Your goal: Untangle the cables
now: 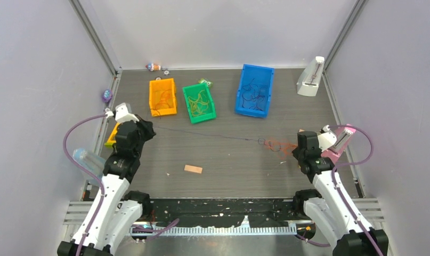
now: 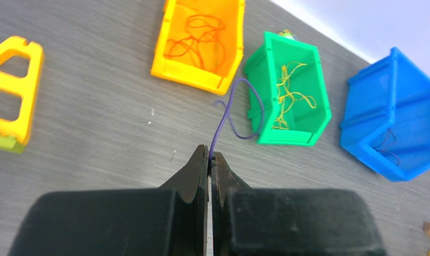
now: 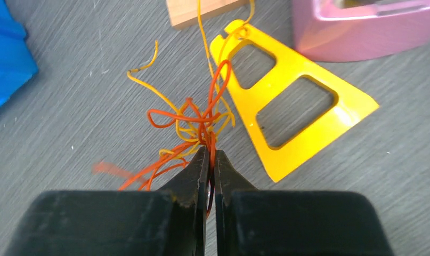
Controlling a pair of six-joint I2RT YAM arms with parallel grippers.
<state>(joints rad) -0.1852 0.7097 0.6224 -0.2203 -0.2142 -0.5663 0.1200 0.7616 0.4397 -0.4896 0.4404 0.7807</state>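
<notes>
The left gripper (image 1: 146,128), at the left of the top view, has its fingers pressed together on a thin dark purple cable (image 1: 212,134), which runs as a taut, nearly straight line across the grey table (image 1: 228,170) to the right side. In the left wrist view the same gripper (image 2: 209,158) pinches that purple cable (image 2: 217,133) at its tip, and the free end curls past the corner of a green plastic bin (image 2: 287,137). At the right of the top view, the right gripper (image 1: 297,150) is closed on a knot of orange-red and yellow cables (image 1: 277,144). The right wrist view shows it (image 3: 209,156) clamping that knot (image 3: 202,120), with loose loops fanning out above its tips beside a flat yellow triangular frame (image 3: 355,106). Along the upper part of the top view stand an orange plastic bin (image 1: 163,112) holding orange-red strands, the green bin (image 1: 206,118) holding yellow ones, and a blue plastic bin (image 1: 251,112) holding dark ones.
</notes>
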